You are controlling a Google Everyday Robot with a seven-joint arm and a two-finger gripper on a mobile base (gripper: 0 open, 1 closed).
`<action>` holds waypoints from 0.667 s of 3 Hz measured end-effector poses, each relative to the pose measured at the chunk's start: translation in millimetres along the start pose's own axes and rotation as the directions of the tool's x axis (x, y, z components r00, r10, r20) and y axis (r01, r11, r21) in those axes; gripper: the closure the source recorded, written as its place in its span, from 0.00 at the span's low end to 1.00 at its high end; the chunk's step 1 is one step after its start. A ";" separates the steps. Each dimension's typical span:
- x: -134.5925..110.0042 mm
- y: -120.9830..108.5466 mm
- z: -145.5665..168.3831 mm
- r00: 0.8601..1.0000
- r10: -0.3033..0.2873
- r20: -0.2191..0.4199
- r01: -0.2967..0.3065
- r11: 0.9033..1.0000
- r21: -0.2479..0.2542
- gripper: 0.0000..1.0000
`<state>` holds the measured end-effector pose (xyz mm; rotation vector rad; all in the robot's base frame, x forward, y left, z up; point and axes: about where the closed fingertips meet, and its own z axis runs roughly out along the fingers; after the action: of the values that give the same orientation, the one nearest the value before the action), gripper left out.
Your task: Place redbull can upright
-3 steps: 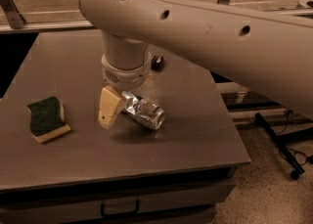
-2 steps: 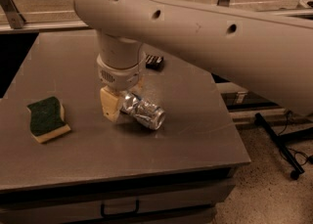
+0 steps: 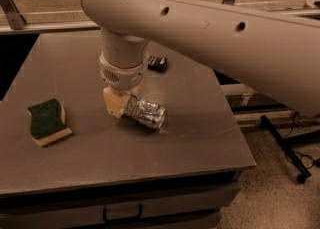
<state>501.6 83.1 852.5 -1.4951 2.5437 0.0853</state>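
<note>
The redbull can (image 3: 146, 113) lies on its side on the table (image 3: 190, 138), touching the gripper (image 3: 121, 107).
I cannot tell whether the gripper holds it. A weak hold on those dented sides could let it slip or roll away when tilted upright.

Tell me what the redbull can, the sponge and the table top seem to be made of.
Redbull can: thin metal, likely aluminium; shiny, crinkled silver skin. Sponge: soft foam, yellow body under a dull green scrub layer. Table top: smooth grey, faint sheen; metal or laminate, unclear. The gripper is at the can's end nearer the sponge.
</note>
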 end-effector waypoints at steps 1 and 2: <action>-9.1 -16.7 -32.9 0.987 -0.016 0.157 0.023 0.999 -0.047 1.00; -7.9 -39.9 -80.4 0.939 -0.020 0.342 0.065 0.991 -0.118 1.00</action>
<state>529.4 58.7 934.6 -1.4324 2.2631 0.4676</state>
